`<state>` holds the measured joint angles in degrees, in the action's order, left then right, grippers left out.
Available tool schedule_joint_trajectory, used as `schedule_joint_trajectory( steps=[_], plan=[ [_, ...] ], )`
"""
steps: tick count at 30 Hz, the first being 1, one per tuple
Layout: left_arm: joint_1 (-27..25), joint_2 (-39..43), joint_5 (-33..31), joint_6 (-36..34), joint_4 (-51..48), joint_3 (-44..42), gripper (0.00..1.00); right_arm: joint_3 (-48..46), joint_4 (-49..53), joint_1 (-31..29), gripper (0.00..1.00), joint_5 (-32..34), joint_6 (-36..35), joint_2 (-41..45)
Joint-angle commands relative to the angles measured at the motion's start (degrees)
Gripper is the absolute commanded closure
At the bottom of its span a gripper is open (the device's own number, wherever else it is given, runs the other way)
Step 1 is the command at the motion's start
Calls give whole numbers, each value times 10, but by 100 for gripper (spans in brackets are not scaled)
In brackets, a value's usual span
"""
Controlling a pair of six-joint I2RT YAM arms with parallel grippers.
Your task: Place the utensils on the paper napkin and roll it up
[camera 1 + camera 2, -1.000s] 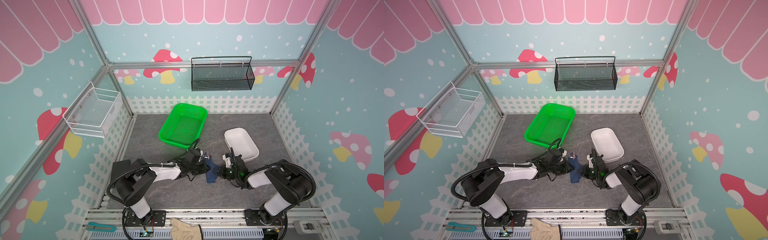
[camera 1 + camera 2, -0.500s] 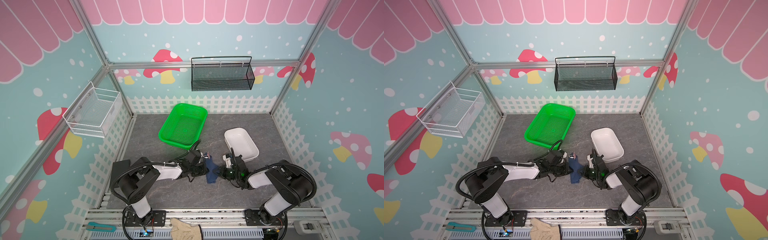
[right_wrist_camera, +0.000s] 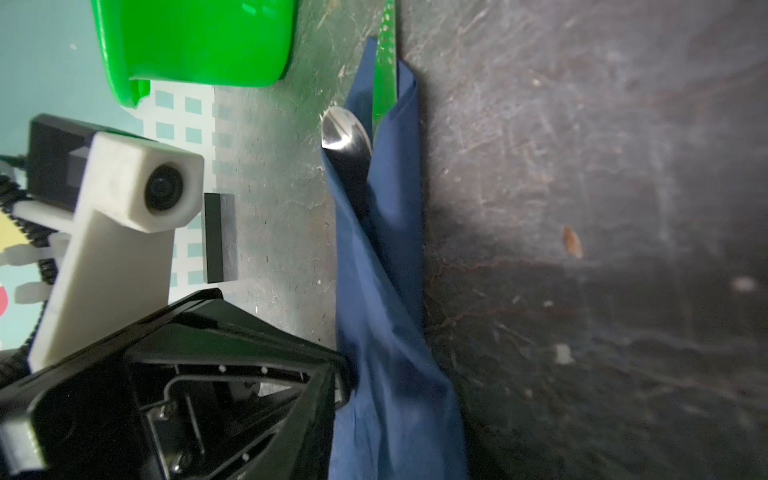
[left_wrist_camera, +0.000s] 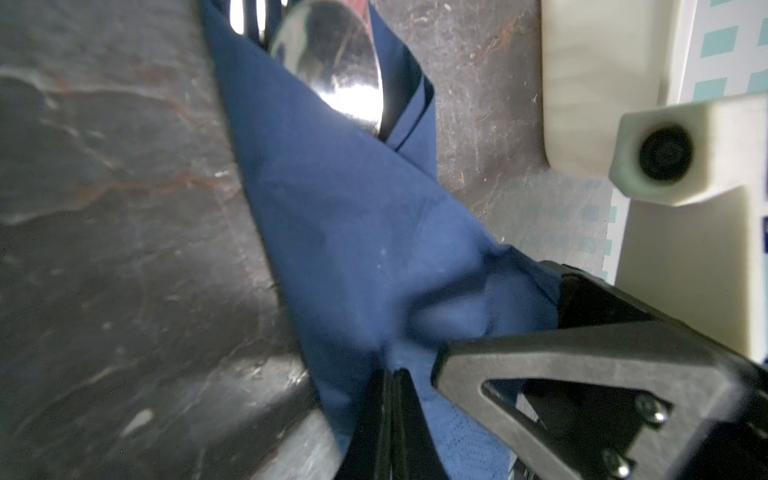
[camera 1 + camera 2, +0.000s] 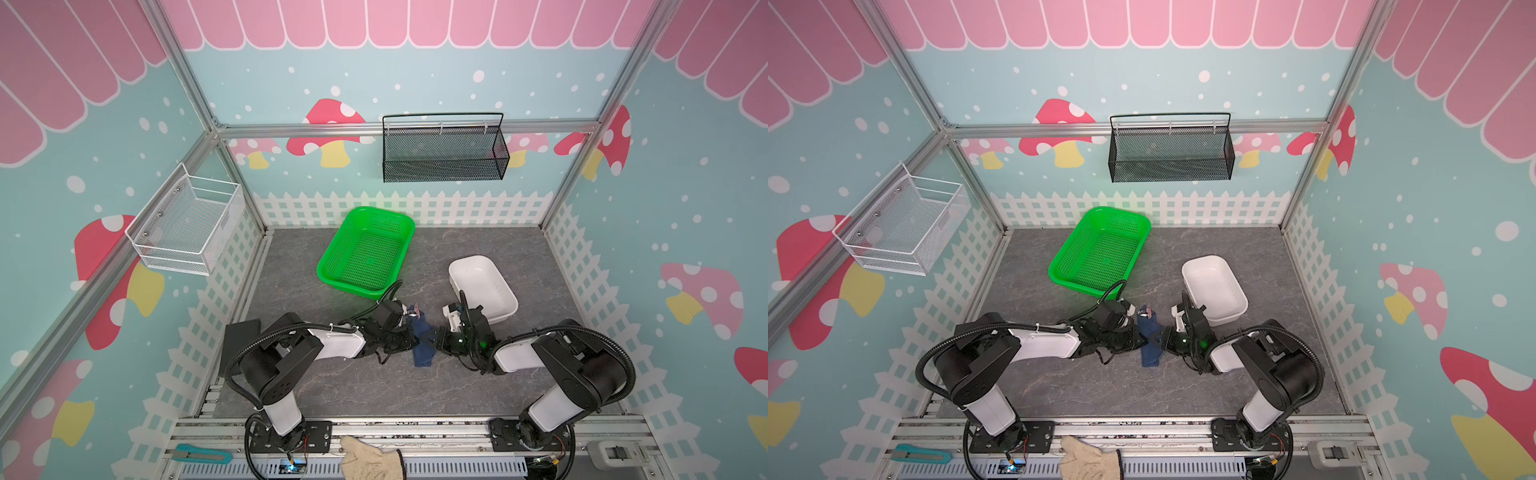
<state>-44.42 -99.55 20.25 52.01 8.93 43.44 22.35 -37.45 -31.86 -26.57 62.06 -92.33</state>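
In both top views the green plastic basket [image 5: 332, 266], perforated and rectangular, is sitting empty at the far middle of the tabletop [image 5: 353, 390]. The smooth white tub [image 5: 512, 301] is standing empty to its right. A black mesh basket [image 5: 444, 164] is hanging on the far wall and a white wire basket [image 5: 187, 232] on the left wall, both appearing empty. The paper napkin [image 5: 423, 343] is lying folded into a narrow navy bundle near the middle of the grey, stone-patterned tabletop. It is sitting between the left hand [image 5: 410, 340] and the right hand [image 5: 439, 337], with the utensils [image 5: 415, 311] poking out of its far end. The walls are showing painted mushrooms and a white picket fence.

In the left wrist view the left hand is pinching a fold of the thin, creased napkin, its fingers fully together. The shiny spoon [image 4: 336, 70] bowl and the fork [image 4: 245, 16] tines are sticking out of the wrap.

In the right wrist view the spoon bowl is peeking from the napkin's folds, with the green basket beyond it. The left hand's tip is touching the napkin's edge. The right hand is opening.
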Motion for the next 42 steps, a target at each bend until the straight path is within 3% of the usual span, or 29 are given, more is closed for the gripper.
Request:
schedule_joint_trajectory(
  steps=[1,11,20,26,42],
  plan=[
    [-6,-16,-3,-9,-23,4,93,21,44,2,61,-7,-32,-23],
    [-6,-15,-5,-9,-25,6,93,39,50,2,64,-27,-51,-51],
    [-6,-5,-4,-7,-23,7,93,37,51,3,84,-28,-60,-51],
    [-6,36,-5,-6,-33,2,91,34,52,2,92,-19,-65,-36],
    [27,196,-84,23,-49,-100,84,18,47,4,93,-23,-76,32]
  ],
)
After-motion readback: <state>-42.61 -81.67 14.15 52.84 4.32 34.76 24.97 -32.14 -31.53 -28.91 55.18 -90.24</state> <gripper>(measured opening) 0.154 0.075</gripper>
